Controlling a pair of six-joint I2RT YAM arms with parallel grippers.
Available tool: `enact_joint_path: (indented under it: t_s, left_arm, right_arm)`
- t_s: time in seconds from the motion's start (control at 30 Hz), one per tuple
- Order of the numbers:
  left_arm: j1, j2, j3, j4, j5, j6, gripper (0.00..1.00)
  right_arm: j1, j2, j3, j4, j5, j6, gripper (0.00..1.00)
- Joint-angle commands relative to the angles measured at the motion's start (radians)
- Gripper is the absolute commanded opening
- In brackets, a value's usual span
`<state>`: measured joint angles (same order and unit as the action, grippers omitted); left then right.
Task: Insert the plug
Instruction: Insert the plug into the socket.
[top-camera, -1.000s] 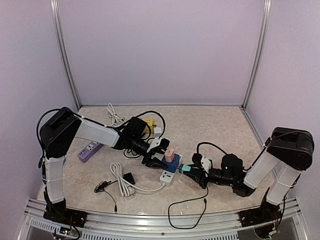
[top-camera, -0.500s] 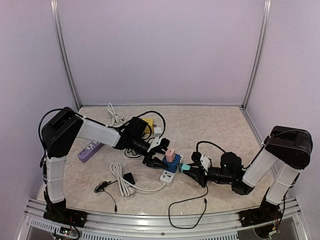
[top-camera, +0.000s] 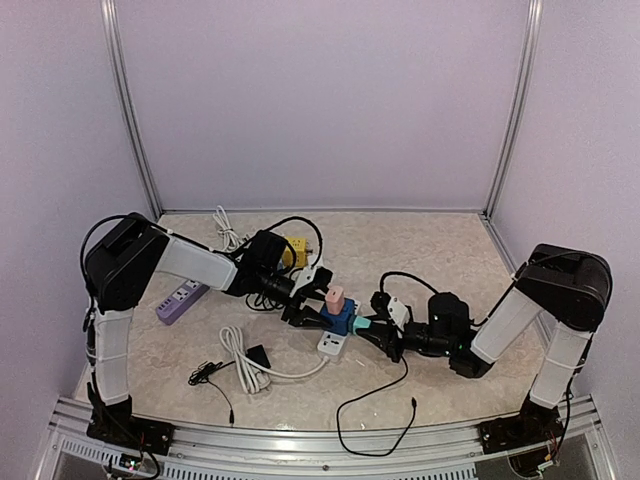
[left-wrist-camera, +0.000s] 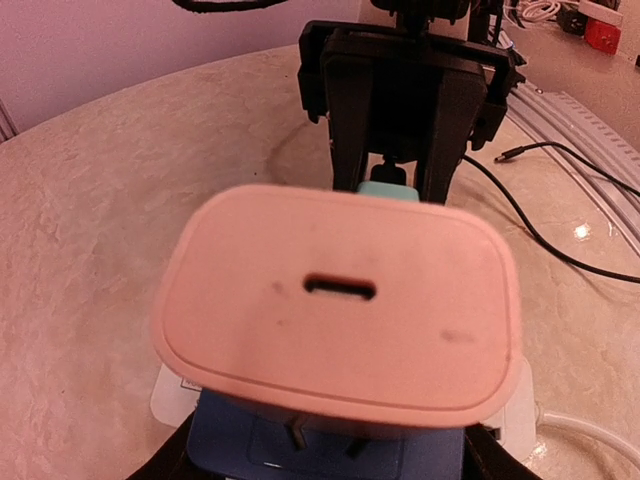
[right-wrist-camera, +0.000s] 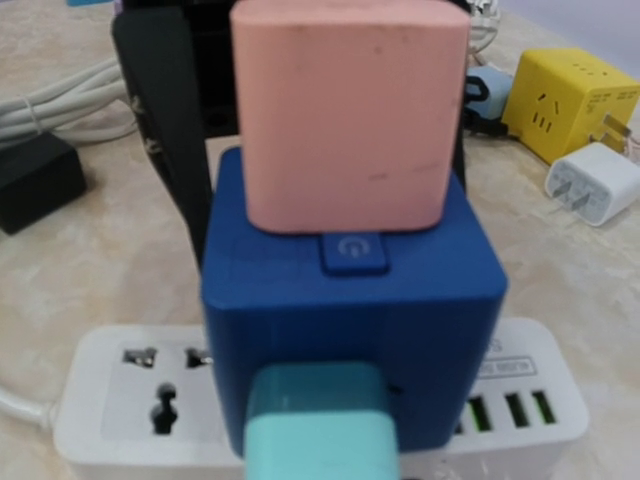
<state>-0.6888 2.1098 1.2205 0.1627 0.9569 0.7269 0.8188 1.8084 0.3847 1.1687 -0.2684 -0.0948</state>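
Plug (right-wrist-camera: 315, 430), teal, sits pinched in the nearly closed right gripper (top-camera: 372, 330), its front end against the near side face of a blue cube (right-wrist-camera: 420, 300) at mid-table. Whether its prongs are fully seated cannot be told. The cube stands on a white strip (right-wrist-camera: 120, 380) lying flat on the marbled table (top-camera: 440, 250), and a pink charger (right-wrist-camera: 350, 110) is plugged upright into the cube's top, just above its power button. The left gripper (top-camera: 328, 316) reaches in from the opposite side, half open, its black fingers (right-wrist-camera: 165, 130) clamped against the cube's flanks. The two arms face each other across the cube. Behind, a yellow cube (right-wrist-camera: 565, 100) and a white charger (right-wrist-camera: 598, 182) lie near each other, while a purple strip (top-camera: 180, 298) rests well apart under the left arm.
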Motion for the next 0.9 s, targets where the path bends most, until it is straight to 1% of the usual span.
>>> enact_joint_path:
  t_s: [0.0,0.13,0.23,0.3,0.4,0.43,0.47,0.5,0.53,0.57,0.63,0.67,0.7,0.77,0.87]
  left_arm:
    - [-0.118,0.087,-0.004,0.053,-0.024,-0.041,0.0]
    - [-0.123,0.089,0.006,0.121,-0.061,-0.102,0.0]
    - [-0.126,0.092,0.012,0.144,-0.121,-0.13,0.0]
    - [-0.126,0.091,0.011,0.129,-0.148,-0.122,0.0]
    - [-0.131,0.073,-0.004,0.106,-0.126,-0.094,0.0]
    - [-0.132,0.067,-0.004,0.095,-0.114,-0.098,0.0]
    - [-0.131,0.061,-0.004,0.073,-0.109,-0.099,0.0]
    - [-0.127,0.057,-0.003,0.039,-0.112,-0.08,0.0]
    - [-0.12,0.054,-0.003,-0.006,-0.12,-0.045,0.0]
    - [-0.114,0.05,-0.003,-0.062,-0.134,0.003,0.0]
    - [-0.097,0.035,-0.008,-0.144,-0.183,0.069,0.0]
    - [-0.088,0.028,-0.011,-0.175,-0.201,0.087,0.0]
    - [-0.077,0.016,-0.01,-0.212,-0.211,0.099,0.0]
    - [-0.06,0.002,-0.001,-0.262,-0.223,0.103,0.0]
    - [-0.052,-0.016,0.011,-0.306,-0.239,0.1,0.0]
  right_arm:
    - [0.053,0.012,0.11,0.034,-0.022,-0.027,0.0]
    - [0.057,0.015,0.148,-0.011,-0.029,-0.011,0.0]
    - [0.059,0.017,0.167,-0.001,-0.019,-0.013,0.0]
    - [0.059,0.016,0.177,-0.019,-0.004,-0.017,0.0]
    - [0.059,0.025,0.198,-0.039,-0.015,-0.018,0.0]
    - [0.059,0.026,0.199,-0.041,-0.025,-0.017,0.04]
    - [0.059,0.016,0.192,-0.04,-0.023,-0.017,0.16]
    - [0.057,-0.003,0.176,-0.036,-0.021,-0.018,0.34]
    - [0.055,-0.029,0.157,-0.039,-0.018,-0.021,0.47]
    - [0.051,-0.067,0.133,-0.049,-0.007,-0.024,0.55]
    - [0.042,-0.156,0.084,-0.1,0.024,-0.034,0.63]
    - [0.038,-0.211,0.061,-0.163,0.038,-0.043,0.66]
    - [0.036,-0.265,0.045,-0.207,0.054,-0.055,0.73]
    - [0.033,-0.392,0.027,-0.401,0.076,-0.079,0.76]
    - [0.031,-0.585,0.016,-0.653,0.088,-0.09,0.86]
